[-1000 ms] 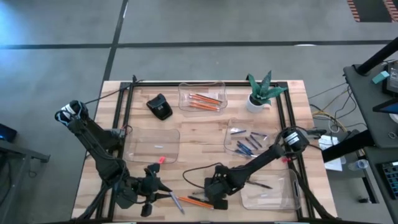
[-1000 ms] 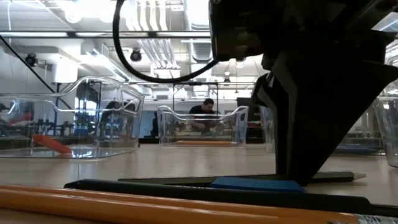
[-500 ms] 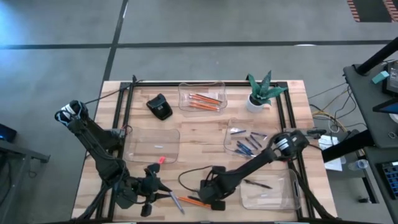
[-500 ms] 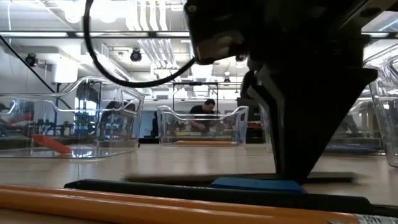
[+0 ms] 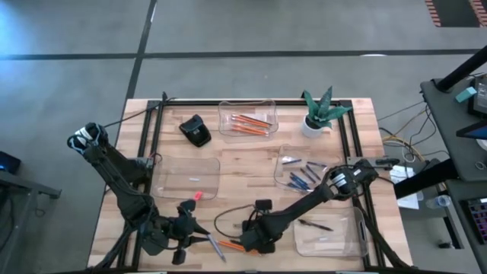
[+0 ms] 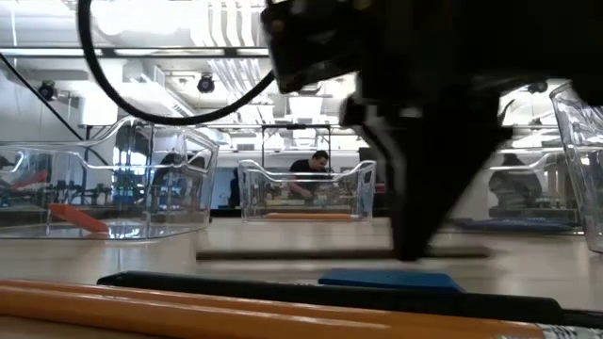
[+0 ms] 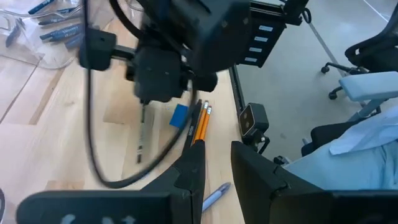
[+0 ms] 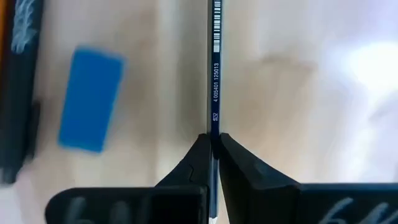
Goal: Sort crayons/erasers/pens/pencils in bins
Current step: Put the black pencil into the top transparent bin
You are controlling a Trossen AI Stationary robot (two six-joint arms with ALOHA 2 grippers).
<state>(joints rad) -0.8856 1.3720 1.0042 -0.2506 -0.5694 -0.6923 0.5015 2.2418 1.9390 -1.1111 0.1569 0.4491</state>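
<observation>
My right gripper (image 5: 255,242) hangs near the table's front edge, shut on a slim dark pen (image 8: 214,93). Below it lie a blue eraser (image 7: 179,115), two orange pencils (image 7: 202,121) and a black pen (image 8: 18,81) flat on the wood. To its left my left gripper (image 7: 214,168) hovers open and holds nothing; a grey-blue pen (image 5: 217,247) lies on the table beside it. A pink eraser (image 5: 198,195) sits in the left bin (image 5: 186,179). My right gripper pinches the dark pen's shaft (image 8: 214,127) between its two fingers, partway along its length. The fingers come steeply from above and lie across the pen. The pen (image 6: 283,252) hangs level, lifted just clear of the table.
The far bin (image 5: 247,118) holds orange pencils, the right bin (image 5: 304,171) blue and dark sticks, the near right bin (image 5: 327,232) a black pen. A black lump (image 5: 196,131) and a potted plant (image 5: 318,114) stand at the back. Bare wood lies mid-table.
My right gripper has shifted a little toward the table's back edge, tipped steeper and risen. The dark pen, which lay on the table under it, is now lifted level just clear of the wood. The eraser, pencils and black pen have stayed put.
</observation>
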